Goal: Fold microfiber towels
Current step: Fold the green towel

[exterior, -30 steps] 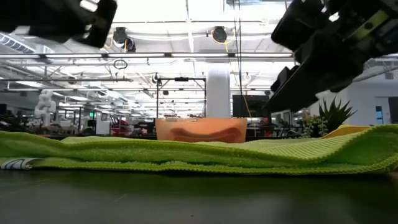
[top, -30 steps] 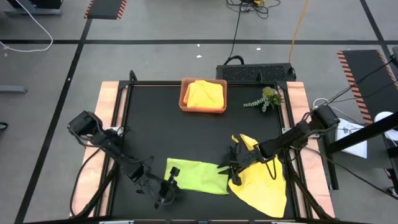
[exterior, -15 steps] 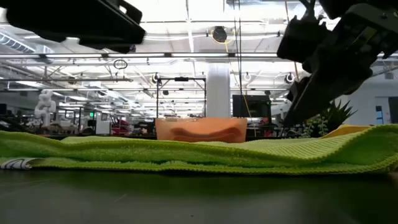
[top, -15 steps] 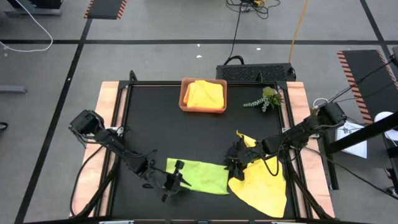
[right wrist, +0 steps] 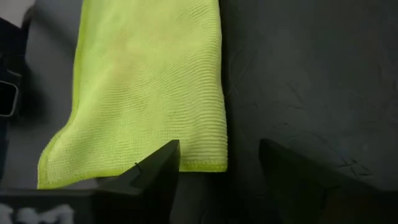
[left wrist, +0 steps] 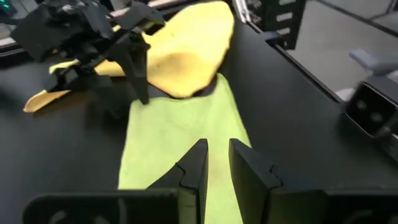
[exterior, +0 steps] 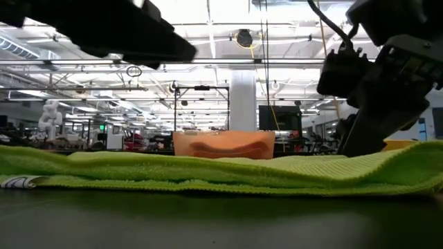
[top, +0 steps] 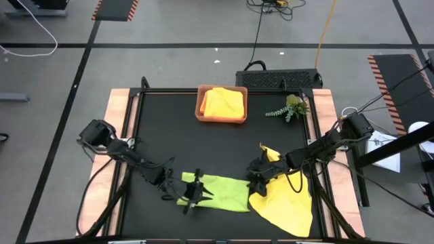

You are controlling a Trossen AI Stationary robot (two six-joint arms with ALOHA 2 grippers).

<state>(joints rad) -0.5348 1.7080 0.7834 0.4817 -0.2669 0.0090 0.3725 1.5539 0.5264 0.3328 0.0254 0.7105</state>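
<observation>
Lime green towel (top: 215, 192), folded once into a long strip, lies flat at the near edge of the bench (top: 190, 146). Left gripper (top: 192, 198) hovers over the strip's left end, jaws nearly shut and empty; right gripper (top: 256, 177) sits at the strip's right end, jaws wide and empty, beside the yellow towel (top: 285, 203). Farther off, a folded yellow towel (top: 222, 102) rests in the tray (top: 199, 107). Step in hand appears to be the second fold; next, both grippers must go to the right short end.
</observation>
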